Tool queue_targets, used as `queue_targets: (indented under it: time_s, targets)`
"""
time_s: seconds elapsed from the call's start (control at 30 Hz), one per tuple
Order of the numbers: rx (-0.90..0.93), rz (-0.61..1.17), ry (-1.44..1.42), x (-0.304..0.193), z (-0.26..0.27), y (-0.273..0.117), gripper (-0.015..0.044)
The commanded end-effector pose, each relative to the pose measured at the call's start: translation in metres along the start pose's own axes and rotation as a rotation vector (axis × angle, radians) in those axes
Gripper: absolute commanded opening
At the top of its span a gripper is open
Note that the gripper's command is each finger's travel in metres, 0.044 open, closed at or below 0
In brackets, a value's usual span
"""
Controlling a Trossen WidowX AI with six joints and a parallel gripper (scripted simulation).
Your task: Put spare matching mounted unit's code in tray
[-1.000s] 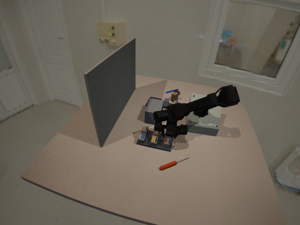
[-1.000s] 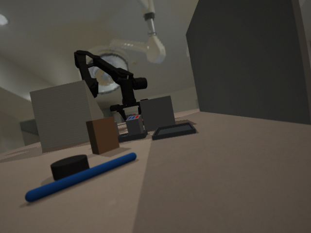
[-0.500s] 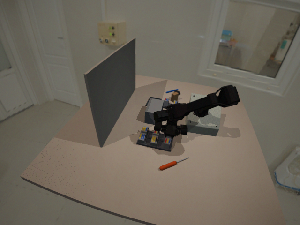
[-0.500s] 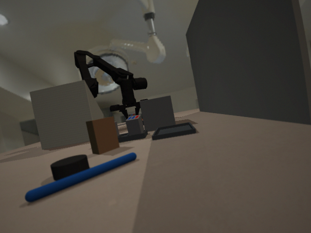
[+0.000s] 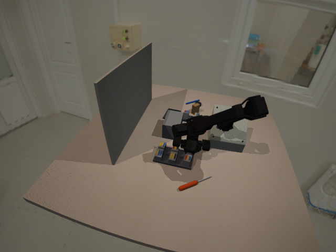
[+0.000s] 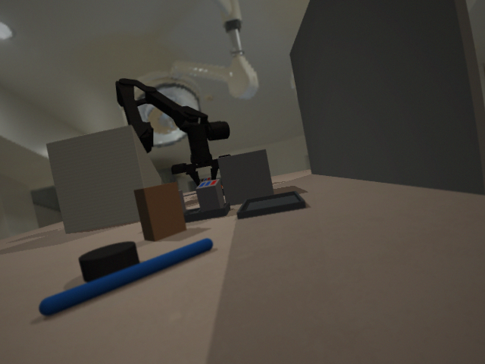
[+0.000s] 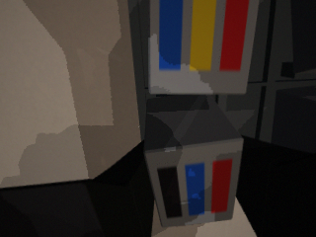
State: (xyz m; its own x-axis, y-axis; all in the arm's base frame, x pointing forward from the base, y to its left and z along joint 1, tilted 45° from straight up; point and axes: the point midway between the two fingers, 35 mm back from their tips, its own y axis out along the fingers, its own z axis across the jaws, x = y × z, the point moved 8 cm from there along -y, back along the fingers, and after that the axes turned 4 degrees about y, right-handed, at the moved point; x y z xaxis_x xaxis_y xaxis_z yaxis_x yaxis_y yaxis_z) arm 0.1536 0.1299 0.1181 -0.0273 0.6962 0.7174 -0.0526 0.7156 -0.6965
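Now, the shallow black rectangular tray (image 5: 175, 109) (image 6: 273, 211) lies beyond the grey box (image 5: 173, 118) (image 6: 245, 178) from me.
My gripper (image 5: 191, 150) (image 6: 205, 180) (image 7: 182, 139) clasps the grey block striped black-blue-red (image 7: 180, 190).

The screwdriver's orange handle (image 5: 188, 185) looks like smooth plastic, its shaft (image 5: 205, 179) metallic.

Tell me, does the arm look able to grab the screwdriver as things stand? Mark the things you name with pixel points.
Probably not yet: the arm's (image 5: 217, 121) (image 6: 164, 103) fingers (image 6: 193, 176) are shut on the black, blue and red striped spare (image 7: 195, 190). Otherwise the way looks free, as the screwdriver (image 5: 188, 185) lies uncovered beside the rack (image 5: 172, 164).
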Motion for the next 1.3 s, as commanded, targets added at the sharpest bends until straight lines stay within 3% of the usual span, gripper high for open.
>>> queue_targets:
  time_s: [0.0, 0.6, 0.93, 1.27]
  targets:
    - [0.000, 0.002, -0.001, 0.000, -0.001, -0.003, 0.0000]
    - [-0.001, 0.010, 0.004, -0.001, -0.001, -0.077, 0.0000]
    - [0.003, 0.015, 0.011, -0.002, 0.000, -0.079, 0.0000]
    - [0.001, 0.027, 0.010, -0.004, -0.003, -0.116, 0.0000]
